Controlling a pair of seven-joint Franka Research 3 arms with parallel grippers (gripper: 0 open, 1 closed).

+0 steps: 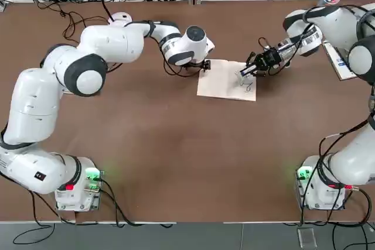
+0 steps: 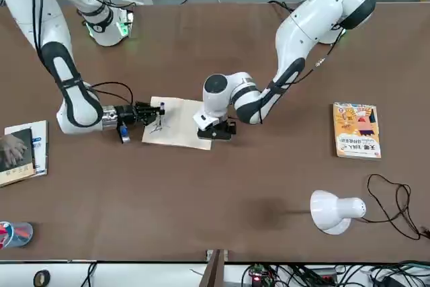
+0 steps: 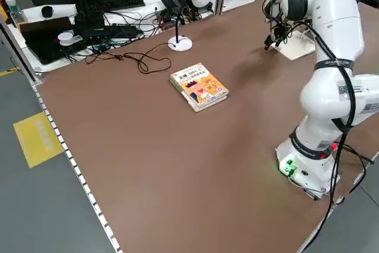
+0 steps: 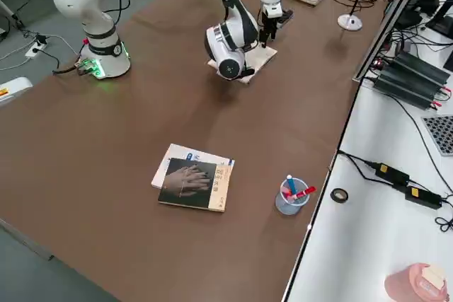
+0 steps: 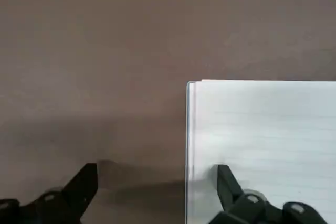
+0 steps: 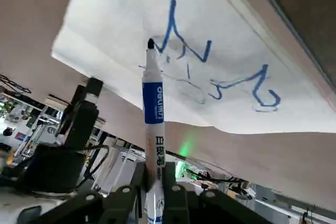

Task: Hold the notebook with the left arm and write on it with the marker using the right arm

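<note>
Your right gripper is clamped tight on the marker, holding the barrel near its back end, so the long axis runs crosswise to the fingers w/ the tip down. That tip sits right at the page of the notebook, in among the blue scribbles; can't tell for sure if it's touching or a hair off. From overhead the right gripper comes in over the notebook's edge on the right arm's side, pen angled down toward the paper. So the stroke depends on one thing: marks lie just beyond and beside the tip, more bare page further out toward the left arm. Judgement: drag along the page, keep the tilt, don't push along the barrel axis or it may slip in the grip. Left gripper has its jaws spread, straddling the notebook's edge at the opposite corner: one finger down on the paper, the other on the table. Looks like it pins the book, not pinches it. Right arm is the nearer one to the writing.
</note>
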